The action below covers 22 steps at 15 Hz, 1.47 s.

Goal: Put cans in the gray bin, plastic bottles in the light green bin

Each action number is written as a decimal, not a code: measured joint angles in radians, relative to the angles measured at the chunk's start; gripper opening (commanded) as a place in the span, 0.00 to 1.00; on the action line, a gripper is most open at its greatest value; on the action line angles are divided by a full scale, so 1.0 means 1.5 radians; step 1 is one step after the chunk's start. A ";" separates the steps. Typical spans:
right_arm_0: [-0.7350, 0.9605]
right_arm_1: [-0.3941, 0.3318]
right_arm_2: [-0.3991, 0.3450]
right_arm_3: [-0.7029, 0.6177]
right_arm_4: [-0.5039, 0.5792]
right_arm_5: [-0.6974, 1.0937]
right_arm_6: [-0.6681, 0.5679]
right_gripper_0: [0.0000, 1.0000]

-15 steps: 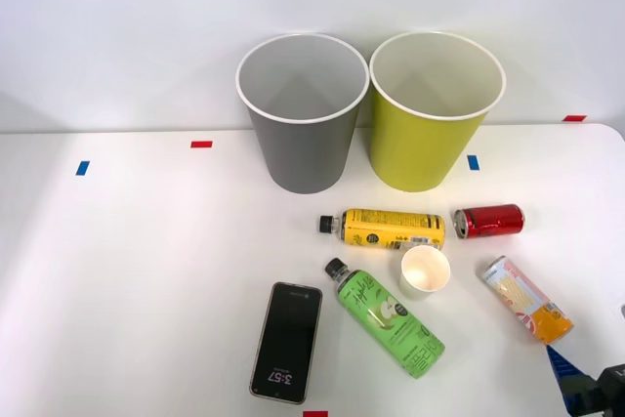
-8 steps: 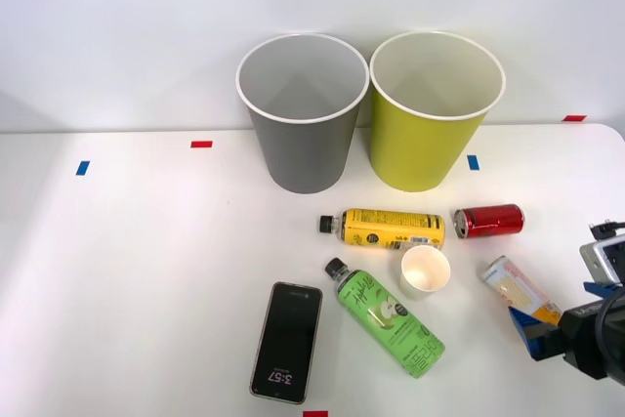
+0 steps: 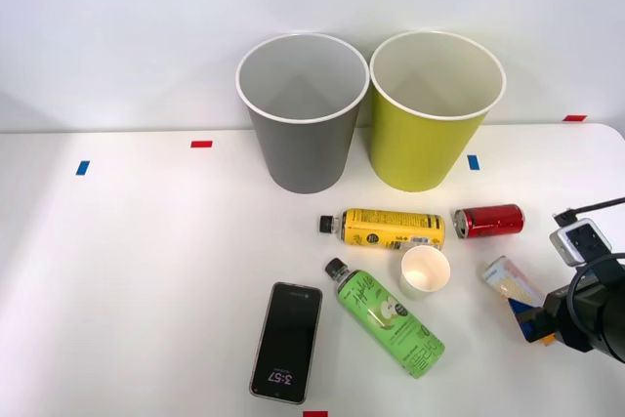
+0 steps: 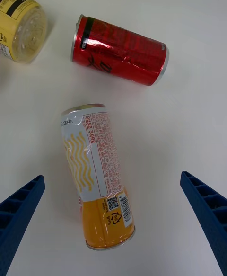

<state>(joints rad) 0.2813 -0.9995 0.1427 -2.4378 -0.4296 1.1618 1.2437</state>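
Tabletop (image 3: 117, 271), front view, left to right: phone (image 3: 286, 341) near the front edge; gray bin (image 3: 302, 114) upright at the back edge, light green bin (image 3: 434, 112) just beside it, both appearing empty as far as their insides show. In front of the bins lie the yellow bottle (image 3: 383, 229) and, nearer the front edge, the green bottle (image 3: 387, 318), both on their sides, caps pointing left. Paper cup (image 3: 425, 271) stands between them, close to the yellow bottle. Red can (image 3: 488, 221) lies on its side to the right of the yellow bottle. Orange can (image 3: 511, 282) lies toward the right edge, its near end hidden under the right gripper (image 3: 532, 324). Wrist view: fingers (image 4: 21, 209) spread wide, holding nothing, one on each side of the orange can (image 4: 97, 176), not touching it; red can (image 4: 119, 51) lies apart beyond it. Judgement: approach for first grasp; nothing sorted yet. Risks: the can lies skewed between the fingers, so closing could push one end first and roll or spin it away; a thin can wall may dent or slip under the ribbed pads; a sideways nudge could send it toward the red can or cup.
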 measured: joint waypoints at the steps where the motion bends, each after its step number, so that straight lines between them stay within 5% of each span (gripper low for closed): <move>1: -0.018 0.001 0.008 0.001 -0.005 0.024 -0.001 1.00; 22: -0.220 0.075 0.154 0.209 -0.005 0.047 -0.012 1.00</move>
<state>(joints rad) -0.0487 -0.8872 0.3740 -2.1250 -0.4366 1.2321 1.2257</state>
